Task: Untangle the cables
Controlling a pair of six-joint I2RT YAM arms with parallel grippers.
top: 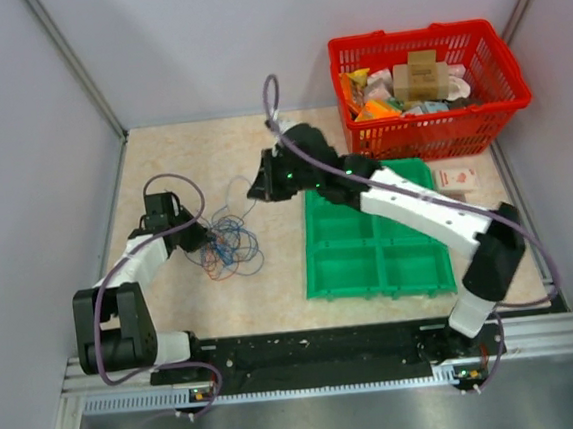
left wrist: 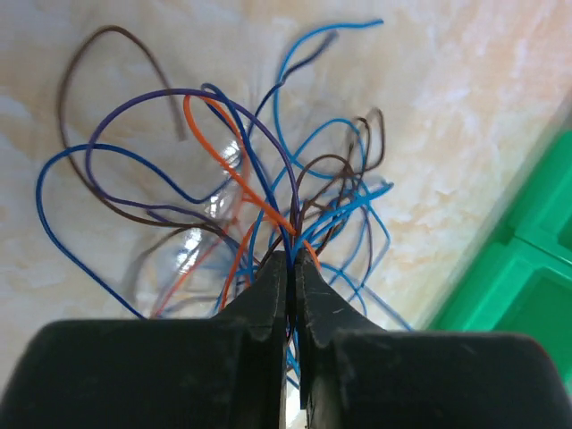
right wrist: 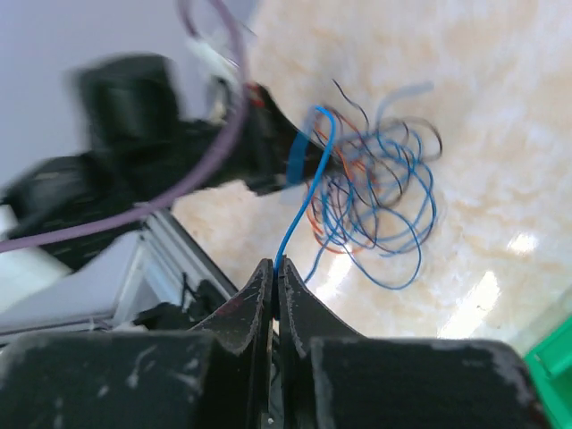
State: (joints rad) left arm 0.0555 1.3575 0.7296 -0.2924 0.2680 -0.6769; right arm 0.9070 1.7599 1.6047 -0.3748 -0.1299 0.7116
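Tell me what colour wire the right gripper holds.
Blue wire, in the right gripper; best in right wrist view.

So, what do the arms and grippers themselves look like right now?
The left arm and right arm have black joints and white link shells, each trailed by a lilac-grey hose. The left gripper and right gripper are black, with two tapering wedge fingers; the right's show pale scuffs.

White-and-black arms (top: 416, 203) with lilac hoses (right wrist: 89, 223)
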